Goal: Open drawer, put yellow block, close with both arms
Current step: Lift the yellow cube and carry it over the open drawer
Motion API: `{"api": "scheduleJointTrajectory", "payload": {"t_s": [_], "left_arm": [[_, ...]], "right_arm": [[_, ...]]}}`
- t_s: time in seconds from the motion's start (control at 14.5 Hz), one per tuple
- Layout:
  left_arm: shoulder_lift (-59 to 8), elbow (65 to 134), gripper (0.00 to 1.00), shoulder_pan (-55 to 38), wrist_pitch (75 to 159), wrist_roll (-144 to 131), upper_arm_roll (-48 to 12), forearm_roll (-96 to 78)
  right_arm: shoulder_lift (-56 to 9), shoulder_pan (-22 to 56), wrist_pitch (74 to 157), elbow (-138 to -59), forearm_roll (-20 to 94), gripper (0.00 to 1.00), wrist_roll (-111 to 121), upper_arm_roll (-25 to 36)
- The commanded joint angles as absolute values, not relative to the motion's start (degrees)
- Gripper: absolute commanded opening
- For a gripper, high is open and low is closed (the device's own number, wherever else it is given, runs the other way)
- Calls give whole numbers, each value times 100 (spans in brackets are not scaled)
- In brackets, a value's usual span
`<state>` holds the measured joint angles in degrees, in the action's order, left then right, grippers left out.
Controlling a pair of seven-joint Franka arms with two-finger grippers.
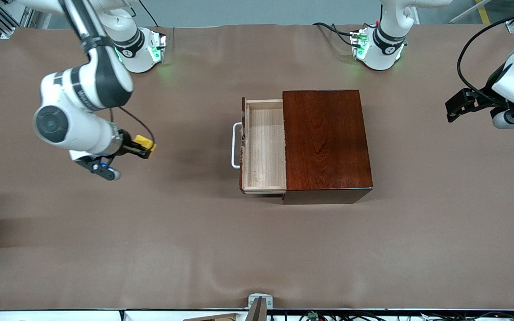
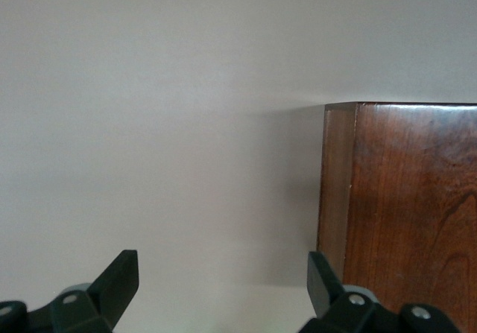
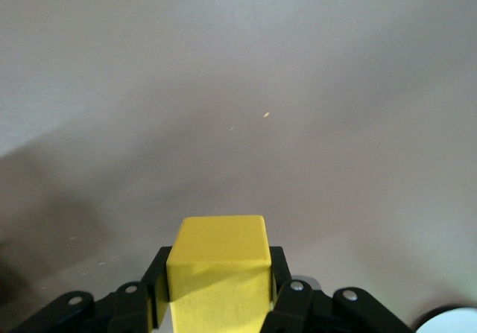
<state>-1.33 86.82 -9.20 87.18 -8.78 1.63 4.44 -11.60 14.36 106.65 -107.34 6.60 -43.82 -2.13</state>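
The drawer [image 1: 263, 147] stands pulled out of the dark reddish-brown box [image 1: 326, 142], toward the right arm's end of the table; its pale tray looks empty and its white handle [image 1: 235, 146] faces that end. My right gripper [image 1: 146, 148] hangs over the bare table, well short of the drawer, shut on the yellow block [image 1: 144, 143], which fills the gap between the fingers [image 3: 216, 273]. My left gripper [image 1: 455, 106] waits open in the air past the box at the left arm's end; its wrist view shows a corner of the box [image 2: 402, 214].
Brown cloth [image 1: 194, 240] covers the whole table. The two arm bases [image 1: 143, 49] [image 1: 379, 49] stand along the edge farthest from the front camera. A small grey bracket [image 1: 259, 303] sits at the nearest edge.
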Motion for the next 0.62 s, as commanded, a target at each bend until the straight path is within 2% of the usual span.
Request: {"api": "scheduleJointTrajectory", "payload": {"t_s": [0.0, 0.55], "left_arm": [[-79, 8815, 100, -905, 8789, -703, 185, 343], [-53, 8842, 100, -896, 8789, -703, 185, 343]], "right_arm": [[-1090, 1809, 10573, -10600, 729, 6, -5218, -158], [-1327, 2846, 10617, -9863, 782, 6, -7793, -149]]}}
